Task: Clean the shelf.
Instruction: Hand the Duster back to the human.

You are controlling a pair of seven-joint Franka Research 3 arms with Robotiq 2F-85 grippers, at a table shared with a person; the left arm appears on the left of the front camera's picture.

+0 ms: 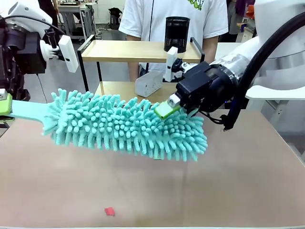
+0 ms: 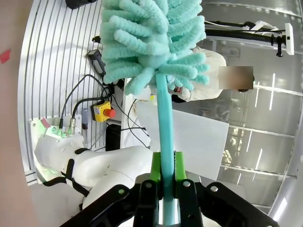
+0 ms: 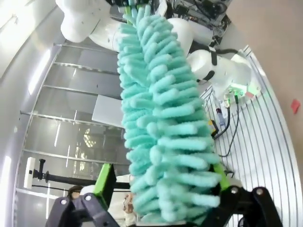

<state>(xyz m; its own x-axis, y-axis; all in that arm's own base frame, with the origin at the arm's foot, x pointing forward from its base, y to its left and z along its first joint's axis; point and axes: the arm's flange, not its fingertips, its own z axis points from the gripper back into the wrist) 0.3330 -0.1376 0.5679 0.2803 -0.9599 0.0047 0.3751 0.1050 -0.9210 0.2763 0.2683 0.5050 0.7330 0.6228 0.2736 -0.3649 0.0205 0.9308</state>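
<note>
A fluffy teal duster (image 1: 126,125) hangs level above the brown table (image 1: 224,186). My left gripper (image 1: 4,103) is shut on its flat teal handle (image 2: 164,137) at the far left; the green pads (image 2: 155,171) press the handle from both sides. My right gripper (image 1: 167,109) stands open around the far end of the duster head (image 3: 161,137), with its fingers (image 3: 105,182) spread wide on either side of the fibres. The shelf (image 1: 128,50) stands beyond the table, its lower board (image 1: 116,88) partly hidden by the duster.
A black mesh cup (image 1: 177,33) stands on the shelf's top board and a white power strip (image 1: 148,83) lies on the lower one. A person in a white shirt (image 1: 157,16) stands behind the shelf. A small red scrap (image 1: 110,211) lies near the table's front edge.
</note>
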